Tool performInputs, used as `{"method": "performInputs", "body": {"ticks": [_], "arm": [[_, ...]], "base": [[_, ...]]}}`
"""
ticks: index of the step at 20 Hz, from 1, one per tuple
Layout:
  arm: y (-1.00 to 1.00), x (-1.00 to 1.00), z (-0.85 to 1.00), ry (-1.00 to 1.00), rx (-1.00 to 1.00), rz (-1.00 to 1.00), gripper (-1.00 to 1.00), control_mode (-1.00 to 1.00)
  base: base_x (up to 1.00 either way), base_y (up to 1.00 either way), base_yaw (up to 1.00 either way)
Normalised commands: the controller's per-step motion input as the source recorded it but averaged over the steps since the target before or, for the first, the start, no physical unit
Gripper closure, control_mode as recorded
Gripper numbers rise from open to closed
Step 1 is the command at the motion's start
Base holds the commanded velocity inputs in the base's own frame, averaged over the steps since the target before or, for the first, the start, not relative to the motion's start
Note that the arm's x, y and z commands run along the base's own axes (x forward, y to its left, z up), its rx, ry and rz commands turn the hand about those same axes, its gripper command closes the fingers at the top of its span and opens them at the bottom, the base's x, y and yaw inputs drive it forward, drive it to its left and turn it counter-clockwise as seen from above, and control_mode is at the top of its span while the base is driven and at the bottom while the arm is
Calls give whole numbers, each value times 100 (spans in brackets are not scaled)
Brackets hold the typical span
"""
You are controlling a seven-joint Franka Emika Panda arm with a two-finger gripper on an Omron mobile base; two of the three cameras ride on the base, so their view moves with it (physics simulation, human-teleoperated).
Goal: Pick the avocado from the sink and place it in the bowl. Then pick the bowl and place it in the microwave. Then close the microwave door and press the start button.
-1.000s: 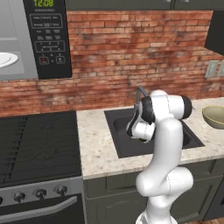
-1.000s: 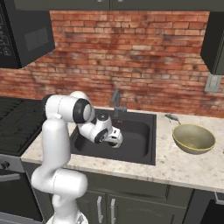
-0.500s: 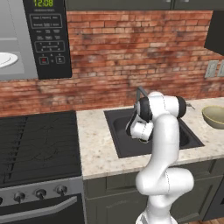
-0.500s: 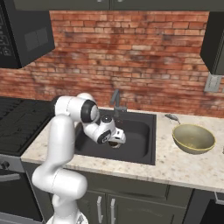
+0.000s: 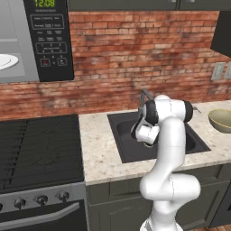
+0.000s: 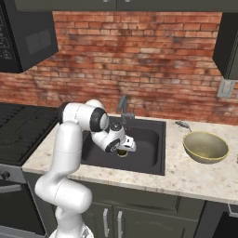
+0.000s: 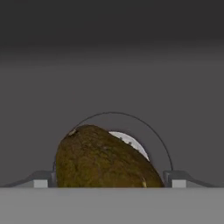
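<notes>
- The avocado [image 7: 103,159] is sitting on the floor of the sink [image 6: 148,160], lying over the round metal drain [image 7: 131,142], which is peeking out behind its upper right side.
- In the hand view the avocado is lying right between the 2 fingertips [image 7: 41,180]; 1 tip is showing at its left edge and 1 at its right edge.
- The gripper [image 7: 107,183] is standing wide apart, jaws straddling the fruit; whether the pads are touching the skin yet cannot be told, and no clamp is showing.
- From the right base view the gripper [image 6: 124,149] is reaching low into the basin, just in front of the faucet [image 6: 122,106], with a dark spot of the fruit showing under the hand.
- Handling guess: the fruit is looking small, light and firm, with a rough pebbly skin that is likely giving fair friction.
- It is egg-shaped and tilted, so it is probably prone to rolling or squirting out if it is pinched off centre.
- Best hold, as a judgement: squeezing across the widest middle of the body, pads on opposite flanks, not near the tapered end.
- The fruit is sitting on the drain's edge, so it may be rocking a bit when 1 pad is meeting it first.
- The bowl [image 6: 205,147] is waiting on the counter [image 6: 186,174] to the right of the sink, well apart from the gripper, and looking empty.
- The microwave [image 5: 34,40] is hanging up at the left over the stove [image 5: 38,149], with its white plate [image 5: 6,62] showing inside.
</notes>
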Motion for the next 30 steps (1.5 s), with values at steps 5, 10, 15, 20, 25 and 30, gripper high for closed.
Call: {"method": "performInputs", "body": {"ticks": [5, 10, 15, 20, 25, 30], "arm": [[15, -40, 1, -4, -8, 0, 100, -100], [6, -41, 60, -5, -4, 0, 100, -100], [-9, -10, 100, 0, 0, 0, 100, -100], [-36, -25, 100, 4, 0, -2, 100, -100], [-64, -37, 100, 18, 2, -11, 100, -100], [-66, -49, 100, 19, 0, -20, 100, -100]], "base": [[0, 0, 0], [0, 0, 0], [0, 0, 0], [0, 0, 0], [0, 0, 0], [0, 0, 0]]}}
